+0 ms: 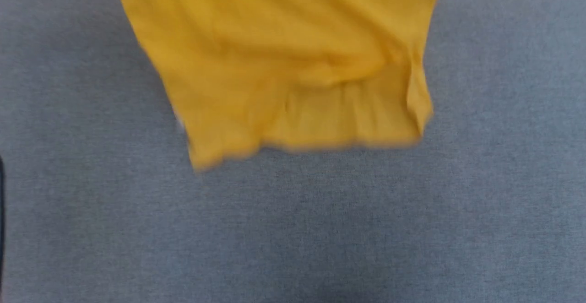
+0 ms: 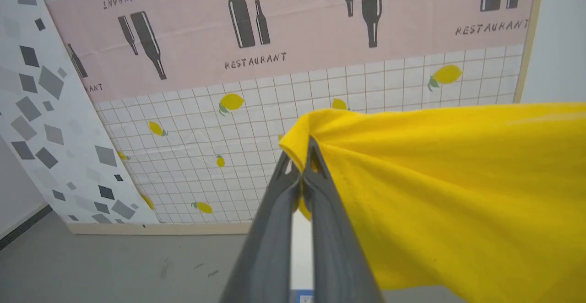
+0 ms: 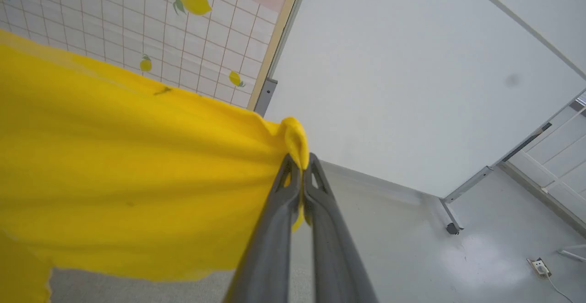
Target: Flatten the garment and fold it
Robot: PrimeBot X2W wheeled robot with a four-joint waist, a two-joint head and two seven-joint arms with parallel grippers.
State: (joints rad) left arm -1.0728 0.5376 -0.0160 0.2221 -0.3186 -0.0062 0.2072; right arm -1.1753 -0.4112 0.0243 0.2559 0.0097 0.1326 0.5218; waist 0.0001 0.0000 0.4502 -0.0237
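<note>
Garment (image 1: 284, 65) hangs over the far middle of the grey table (image 1: 293, 229), plain yellow side showing, lower hem blurred; can't tell if the hem touches the table. Left end effector (image 2: 302, 159) is clamped tight on one bunched top corner of the cloth, fingers together. Right end effector (image 3: 302, 162) is clamped on the other top corner, with the cloth stretched between the two. Lemon-print wall panel (image 2: 256, 110) is behind, and grey floor (image 3: 480, 229) is below.
</note>
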